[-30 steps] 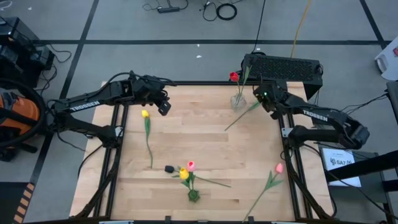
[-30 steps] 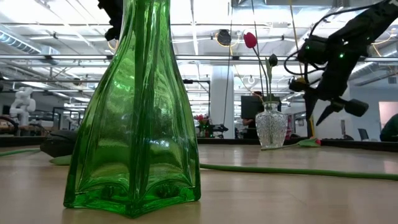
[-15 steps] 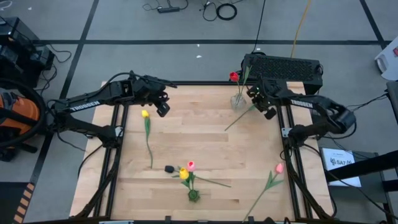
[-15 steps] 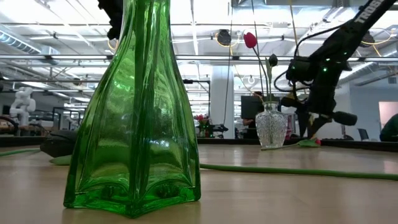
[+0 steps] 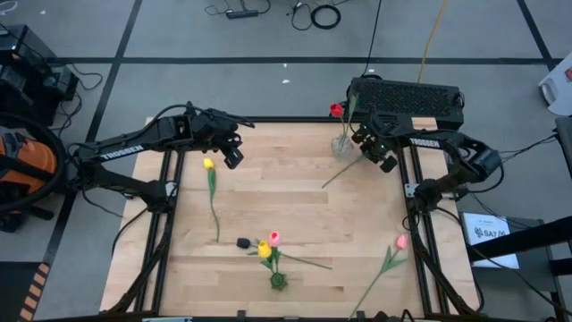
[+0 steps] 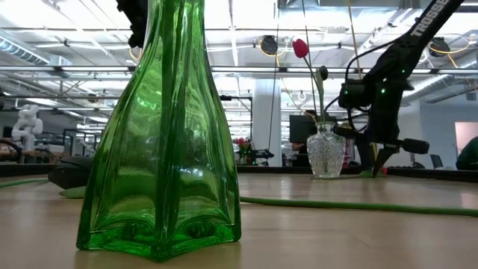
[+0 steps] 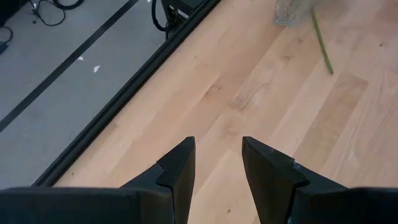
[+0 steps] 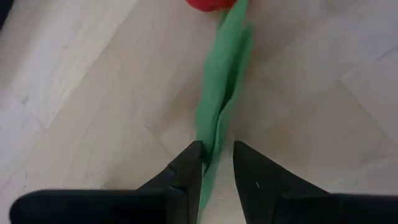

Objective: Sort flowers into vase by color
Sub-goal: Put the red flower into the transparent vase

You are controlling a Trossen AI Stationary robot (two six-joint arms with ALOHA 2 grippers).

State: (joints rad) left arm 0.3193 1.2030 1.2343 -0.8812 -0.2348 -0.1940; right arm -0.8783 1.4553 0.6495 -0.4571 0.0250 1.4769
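Artificial tulips with long thin green stems are spread over the pale wooden table [image 5: 295,192], and two vases hold some of them. The clear textured glass vase [image 5: 342,145] at the far edge holds a red tulip [image 5: 336,110] and a dark-headed one [image 6: 323,72], both upright on their stems. The tall green glass vase [image 5: 279,281] near the front edge holds a yellow tulip [image 5: 264,250] and a pink one [image 5: 274,238], and a black tulip head [image 5: 243,242] lies just beside them. A yellow tulip [image 5: 208,164] lies loose on the left side of the table, and a pink tulip [image 5: 401,241] lies near the right edge. Another red tulip [image 8: 212,5] lies on the wood just beside the clear vase, and the right gripper [image 8: 217,163] is down on it, its two dark fingers still parted around the green leaf and stem. The left gripper [image 7: 217,163] hovers above bare wood near the far left corner, fingers parted and holding nothing.
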